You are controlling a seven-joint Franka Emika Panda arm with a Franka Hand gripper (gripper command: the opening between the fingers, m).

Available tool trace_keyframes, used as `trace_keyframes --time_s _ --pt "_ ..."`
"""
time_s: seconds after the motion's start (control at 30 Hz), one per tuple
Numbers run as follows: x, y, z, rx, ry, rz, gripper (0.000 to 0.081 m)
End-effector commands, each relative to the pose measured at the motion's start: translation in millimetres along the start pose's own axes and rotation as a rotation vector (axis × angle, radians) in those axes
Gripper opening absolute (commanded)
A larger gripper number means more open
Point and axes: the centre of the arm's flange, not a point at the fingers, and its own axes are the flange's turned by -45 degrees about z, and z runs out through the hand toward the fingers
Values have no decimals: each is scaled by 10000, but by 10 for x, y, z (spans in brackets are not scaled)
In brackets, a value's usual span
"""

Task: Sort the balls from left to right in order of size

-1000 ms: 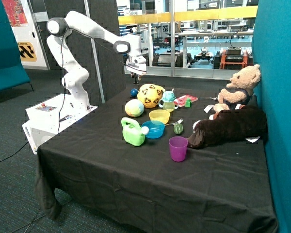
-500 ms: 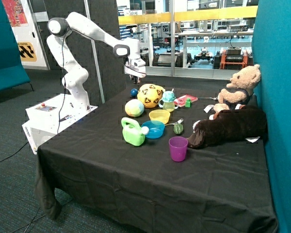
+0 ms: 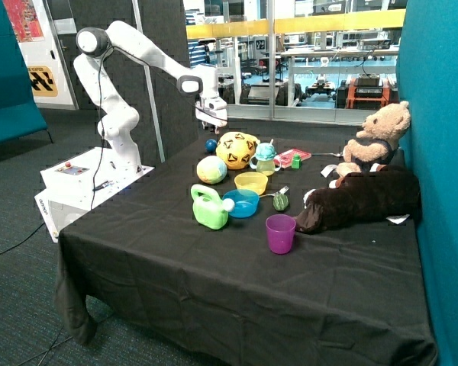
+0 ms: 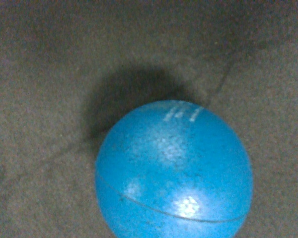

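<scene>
Your gripper [image 3: 211, 123] hangs just above the small blue ball [image 4: 174, 171] lying beside the yellow ball [image 3: 237, 149] on the black cloth [image 3: 214, 282]; I cannot tell its grip; you seem to be reaching; next, descend squarely.

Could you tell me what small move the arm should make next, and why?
Probably lower straight down toward the small blue ball. The gripper hangs above it near the table's far corner, and the wrist view shows the ball lying free on the black cloth, almost directly beneath. The yellow ball and pastel ball sit untouched nearby.
</scene>
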Motion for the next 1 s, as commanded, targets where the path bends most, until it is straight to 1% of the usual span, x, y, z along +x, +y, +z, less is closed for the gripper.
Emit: trace_keyframes --time_s 0.0,0.17,0.27,0.5,0.63,0.97 --pt "-4 -105 124 -8 -4 109 699" --pt "-15 -122 159 -8 -4 151 697" --pt "-21 -130 180 -8 -4 192 710" --pt "-46 -147 324 -8 -4 604 703" --pt "-49 -161 374 -8 -3 641 694" --pt "-33 -196 416 -8 -3 669 697"
